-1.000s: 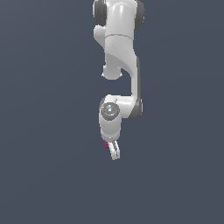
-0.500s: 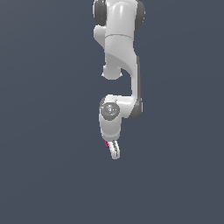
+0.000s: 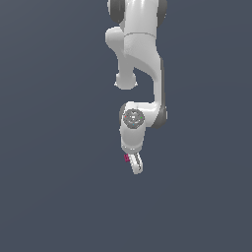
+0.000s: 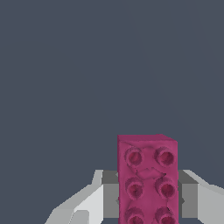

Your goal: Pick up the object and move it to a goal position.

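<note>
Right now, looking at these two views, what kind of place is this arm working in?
Most likely a bare simulated test scene, not a real room: a flat, featureless grey-blue ground, one smooth white arm, and only a studded pink block between the claw fingers.
</note>
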`<state>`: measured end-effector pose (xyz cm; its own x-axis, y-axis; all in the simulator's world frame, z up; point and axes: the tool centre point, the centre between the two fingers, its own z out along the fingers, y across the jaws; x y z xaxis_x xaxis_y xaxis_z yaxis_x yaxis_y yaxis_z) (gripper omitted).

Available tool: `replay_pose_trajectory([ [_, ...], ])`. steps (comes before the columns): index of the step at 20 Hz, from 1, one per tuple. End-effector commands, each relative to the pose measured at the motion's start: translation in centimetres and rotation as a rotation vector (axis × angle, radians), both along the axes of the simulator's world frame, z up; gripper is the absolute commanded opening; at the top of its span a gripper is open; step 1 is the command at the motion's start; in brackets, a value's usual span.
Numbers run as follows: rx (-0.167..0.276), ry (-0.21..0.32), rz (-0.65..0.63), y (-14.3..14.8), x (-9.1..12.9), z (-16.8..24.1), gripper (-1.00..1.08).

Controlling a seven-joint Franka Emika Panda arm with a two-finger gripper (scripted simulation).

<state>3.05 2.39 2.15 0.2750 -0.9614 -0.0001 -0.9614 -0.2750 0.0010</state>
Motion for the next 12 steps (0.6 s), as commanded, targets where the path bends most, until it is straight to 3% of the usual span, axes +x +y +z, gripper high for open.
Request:
replay_pose_trajectory([
  [1,0.001,-0.001,0.002,1.7,-0.9,0.5,-1.0],
  [12,0.001,-0.001,0.002,10.1,-5.6,3.1,-1.0],
])
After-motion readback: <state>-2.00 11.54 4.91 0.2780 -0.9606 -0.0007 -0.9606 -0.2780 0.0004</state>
